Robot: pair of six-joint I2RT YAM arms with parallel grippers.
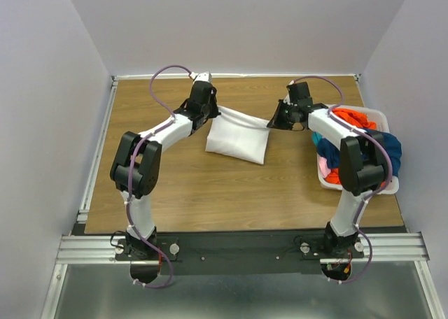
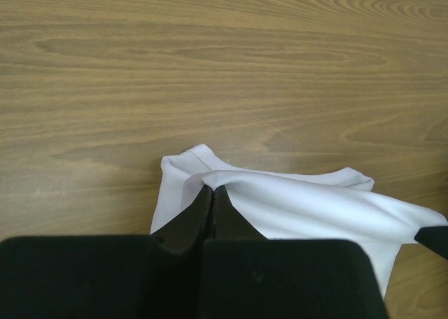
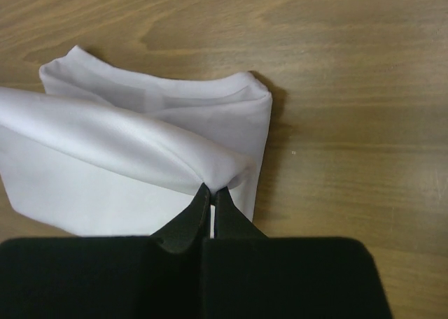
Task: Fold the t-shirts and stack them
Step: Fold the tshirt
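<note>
A white t-shirt (image 1: 238,140) lies partly folded in the middle of the table. My left gripper (image 1: 212,111) is shut on its far left corner and holds that edge up, as the left wrist view (image 2: 212,188) shows. My right gripper (image 1: 273,122) is shut on the far right corner, seen in the right wrist view (image 3: 212,189). The lifted top edge stretches between both grippers above the lower layers (image 3: 140,200). Orange, dark blue and pink t-shirts (image 1: 353,119) are heaped in the bin at the right.
The white plastic bin (image 1: 387,186) stands at the table's right edge, beside the right arm. Wooden tabletop (image 1: 210,193) lies in front of the shirt. A metal rail (image 1: 94,158) borders the left side.
</note>
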